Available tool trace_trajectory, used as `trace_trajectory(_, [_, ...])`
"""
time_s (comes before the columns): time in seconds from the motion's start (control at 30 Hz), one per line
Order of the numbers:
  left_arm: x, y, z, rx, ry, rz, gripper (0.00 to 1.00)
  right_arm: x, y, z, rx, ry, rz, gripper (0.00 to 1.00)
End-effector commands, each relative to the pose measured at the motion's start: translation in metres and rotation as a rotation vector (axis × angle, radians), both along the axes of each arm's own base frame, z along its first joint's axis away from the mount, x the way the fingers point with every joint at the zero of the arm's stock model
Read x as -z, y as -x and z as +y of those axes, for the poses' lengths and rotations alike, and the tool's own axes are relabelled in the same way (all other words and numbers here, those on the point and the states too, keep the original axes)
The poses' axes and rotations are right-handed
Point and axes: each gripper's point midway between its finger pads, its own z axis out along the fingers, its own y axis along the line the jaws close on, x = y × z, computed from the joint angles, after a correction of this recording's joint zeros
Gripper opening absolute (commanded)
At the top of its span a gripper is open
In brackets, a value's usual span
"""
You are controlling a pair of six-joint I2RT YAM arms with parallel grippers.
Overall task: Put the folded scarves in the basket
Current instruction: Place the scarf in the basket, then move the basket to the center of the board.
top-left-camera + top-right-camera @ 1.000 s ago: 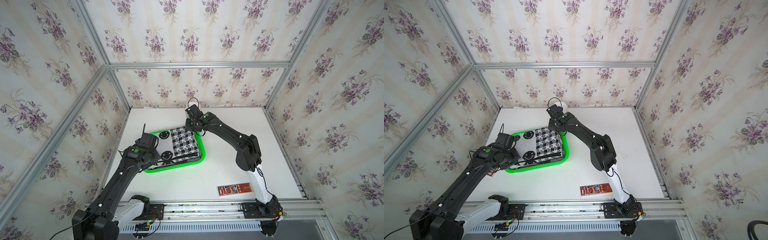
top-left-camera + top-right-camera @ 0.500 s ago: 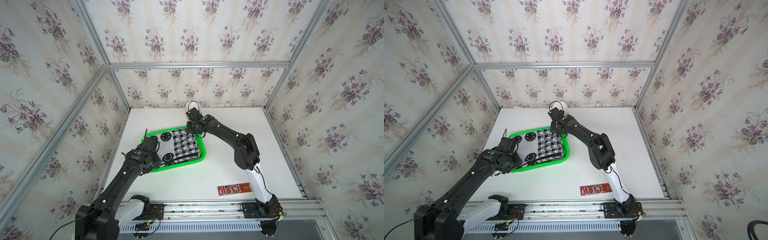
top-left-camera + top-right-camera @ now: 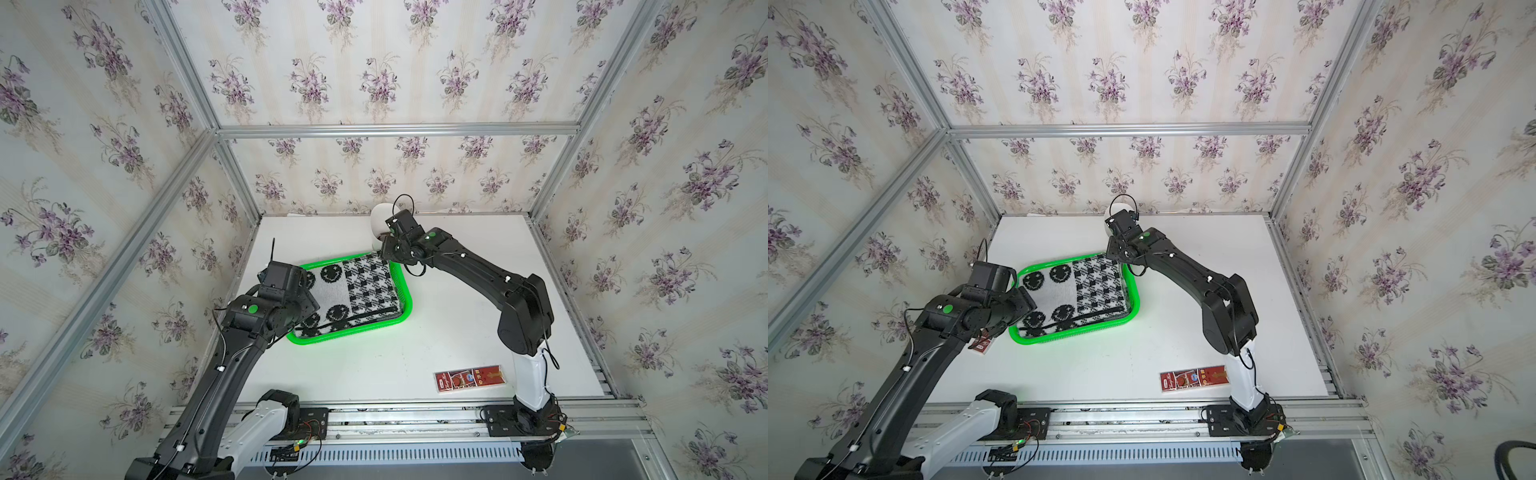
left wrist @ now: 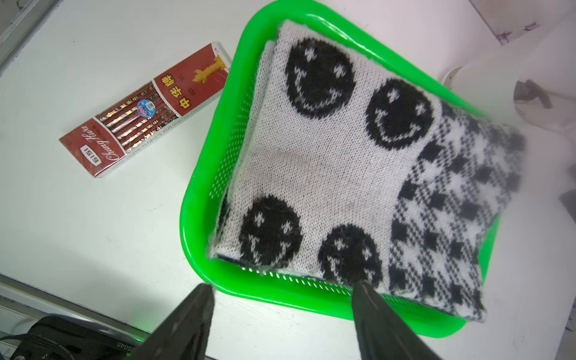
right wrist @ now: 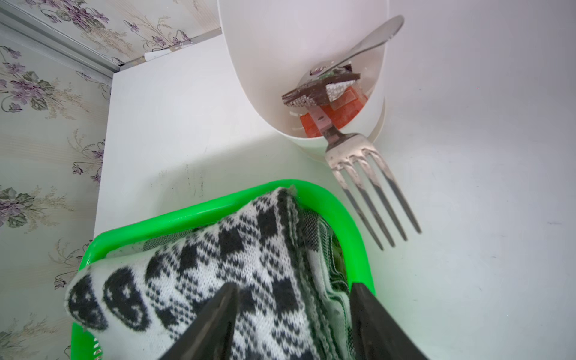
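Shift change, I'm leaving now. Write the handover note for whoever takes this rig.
Left gripper: open, empty, at the near edge of the basket.
Right gripper: open, jaws standing either side of a checked corner of the folded scarf, apparently not clamping it.
Scarf: lying flat inside the basket, one corner riding up against the rim.
Done: scarf is in the basket.
Left: lift both arms clear; perhaps check that corner.

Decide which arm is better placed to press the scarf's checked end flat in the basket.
Right, probably. The right claw, open, hangs over the checked end of the scarf in the green basket; the left claw sits at the smiley end.
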Motion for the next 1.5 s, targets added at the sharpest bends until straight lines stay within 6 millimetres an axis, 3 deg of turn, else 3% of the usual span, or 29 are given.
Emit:
trace_trajectory(0.0, [-0.010,-0.004,0.003,-0.005,-0.020,-0.020,0.74,-0.007,0.005,-0.003,0.001,-0.017,-0.017,0.56])
trace_trajectory(0.13, [-0.029,-0.021,0.008,-0.011,-0.045,-0.094,0.74,-0.023,0.016,-0.021,0.018,-0.037,-0.081,0.52])
trace_trajectory(0.17, [-0.034,-0.024,0.010,-0.011,-0.049,-0.102,0.75,-0.030,0.016,-0.030,0.035,-0.034,-0.121,0.54])
trace_trajectory(0.23, [-0.044,-0.031,0.016,-0.014,-0.067,-0.119,0.79,-0.043,0.014,-0.055,0.080,-0.005,-0.188,0.69])
trace_trajectory(0.27, [-0.050,-0.034,0.021,-0.016,-0.081,-0.129,0.88,-0.052,0.011,-0.072,0.110,0.010,-0.220,0.92])
trace_trajectory(0.3, [-0.056,-0.038,0.025,-0.009,-0.102,-0.144,1.00,-0.061,0.007,-0.092,0.149,0.023,-0.253,1.00])
trace_trajectory(0.43, [-0.081,-0.049,0.037,0.045,-0.231,-0.224,0.99,-0.093,0.000,-0.177,0.323,0.096,-0.400,1.00])
trace_trajectory(0.5, [-0.085,-0.053,0.049,0.017,-0.307,-0.242,0.99,-0.110,0.011,-0.215,0.426,0.196,-0.520,1.00])
trace_trajectory(0.57, [-0.082,-0.050,0.071,-0.099,-0.391,-0.203,0.99,-0.115,0.022,-0.271,0.621,0.284,-0.581,1.00])
trace_trajectory(0.6, [-0.078,-0.047,0.084,-0.173,-0.441,-0.181,0.99,-0.113,0.028,-0.288,0.678,0.314,-0.601,1.00])
trace_trajectory(0.67, [-0.070,-0.055,0.093,-0.169,-0.531,-0.185,0.99,-0.101,0.027,-0.310,0.689,0.334,-0.614,1.00])
trace_trajectory(0.77, [-0.051,-0.053,0.119,-0.289,-0.629,-0.204,0.99,-0.067,0.022,-0.337,0.646,0.292,-0.581,1.00])
trace_trajectory(0.9, [0.003,-0.048,0.154,-0.415,-0.522,-0.110,0.99,-0.029,0.029,-0.364,0.674,0.299,-0.576,1.00])
trace_trajectory(0.97, [0.034,-0.047,0.166,-0.472,-0.366,-0.067,0.99,-0.020,0.029,-0.365,0.666,0.281,-0.556,1.00])
trace_trajectory(1.07, [0.068,-0.066,0.168,-0.450,-0.097,-0.088,0.99,-0.019,0.024,-0.358,0.629,0.262,-0.540,1.00])
trace_trajectory(1.17, [0.094,-0.078,0.160,-0.356,-0.017,0.041,0.99,-0.020,0.020,-0.356,0.626,0.256,-0.536,1.00])
trace_trajectory(1.27, [0.131,-0.086,0.139,-0.259,0.082,0.095,0.99,-0.022,0.018,-0.357,0.641,0.255,-0.541,1.00])
trace_trajectory(1.47, [0.133,-0.101,0.106,-0.108,0.075,0.052,0.99,-0.016,0.012,-0.360,0.655,0.277,-0.520,1.00])
